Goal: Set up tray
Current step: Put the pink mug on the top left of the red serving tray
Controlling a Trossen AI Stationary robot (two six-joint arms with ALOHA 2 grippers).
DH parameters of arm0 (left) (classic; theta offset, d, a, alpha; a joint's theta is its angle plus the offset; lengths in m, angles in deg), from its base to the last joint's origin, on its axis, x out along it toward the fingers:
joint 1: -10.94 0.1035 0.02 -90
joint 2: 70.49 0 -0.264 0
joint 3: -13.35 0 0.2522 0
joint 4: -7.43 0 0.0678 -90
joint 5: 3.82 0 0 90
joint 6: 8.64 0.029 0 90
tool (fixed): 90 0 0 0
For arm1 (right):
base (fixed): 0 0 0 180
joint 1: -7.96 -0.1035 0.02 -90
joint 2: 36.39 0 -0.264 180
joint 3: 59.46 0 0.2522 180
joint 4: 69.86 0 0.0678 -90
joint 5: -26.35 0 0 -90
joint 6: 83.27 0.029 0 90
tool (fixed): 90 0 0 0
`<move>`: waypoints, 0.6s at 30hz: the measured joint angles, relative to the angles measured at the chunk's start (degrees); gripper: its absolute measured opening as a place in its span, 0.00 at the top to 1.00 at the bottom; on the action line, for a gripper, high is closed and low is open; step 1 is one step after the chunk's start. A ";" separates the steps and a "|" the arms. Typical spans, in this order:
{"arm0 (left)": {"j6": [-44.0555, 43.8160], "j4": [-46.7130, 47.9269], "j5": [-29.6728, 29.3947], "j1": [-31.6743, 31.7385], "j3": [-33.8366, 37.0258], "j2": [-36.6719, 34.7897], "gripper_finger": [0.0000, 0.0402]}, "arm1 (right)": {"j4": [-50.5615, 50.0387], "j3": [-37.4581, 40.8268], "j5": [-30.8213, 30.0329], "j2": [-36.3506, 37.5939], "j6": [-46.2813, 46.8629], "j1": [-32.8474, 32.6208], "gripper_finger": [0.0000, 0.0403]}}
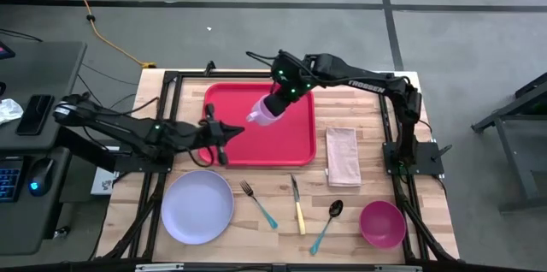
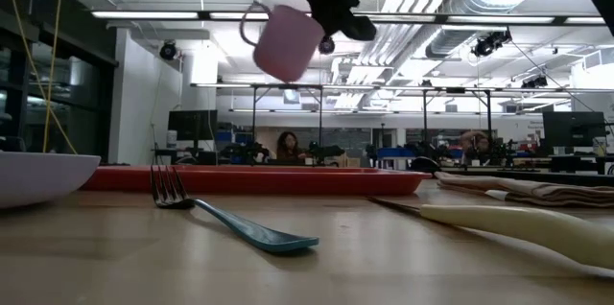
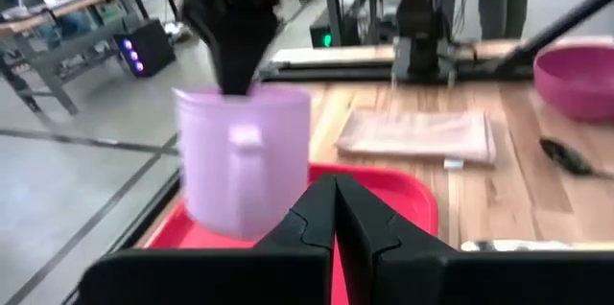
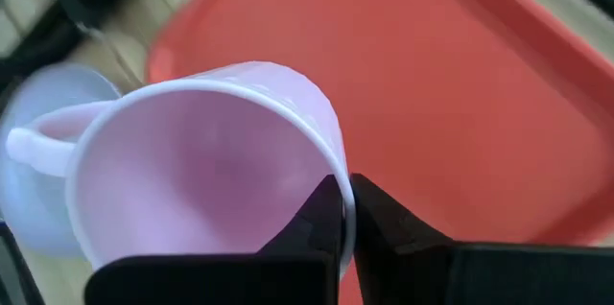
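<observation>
Right pincer [image 4: 343, 211] clenched on mug [image 1: 264, 113] rim, mug tilted, held above tray [image 1: 295, 148]; left pincer [image 3: 335, 211] clenched, empty, at tray's left edge.

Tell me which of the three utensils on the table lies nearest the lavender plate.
The fork, with its teal handle. It lies just beside the lavender plate; the cream-handled knife and the teal-handled spoon lie farther toward the pink bowl.

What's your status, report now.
Right gripper shut on pink mug, held above red tray. Left gripper shut, empty, at tray's left edge. Tray bare.
</observation>
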 joint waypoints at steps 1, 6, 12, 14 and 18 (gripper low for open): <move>-0.39 0.11 -0.01 0.00 0.00 0.71 0.90 | 0.83 -0.01 -0.01 0.00 0.02 -0.11 1.00; -2.99 0.14 -1.58 0.00 -0.01 2.67 0.90 | 1.21 0.01 0.03 0.00 0.98 -0.48 1.00; -6.87 0.15 -6.54 0.00 -0.04 2.74 0.78 | -0.25 0.67 -0.42 0.00 0.52 -0.69 1.00; -7.15 0.16 -6.86 0.02 -0.04 2.73 0.72 | -0.34 0.67 -1.18 0.02 0.45 -0.69 1.00; -7.11 0.17 -6.86 0.02 -0.04 2.74 0.60 | -0.50 0.67 -1.65 0.02 -0.01 -0.69 1.00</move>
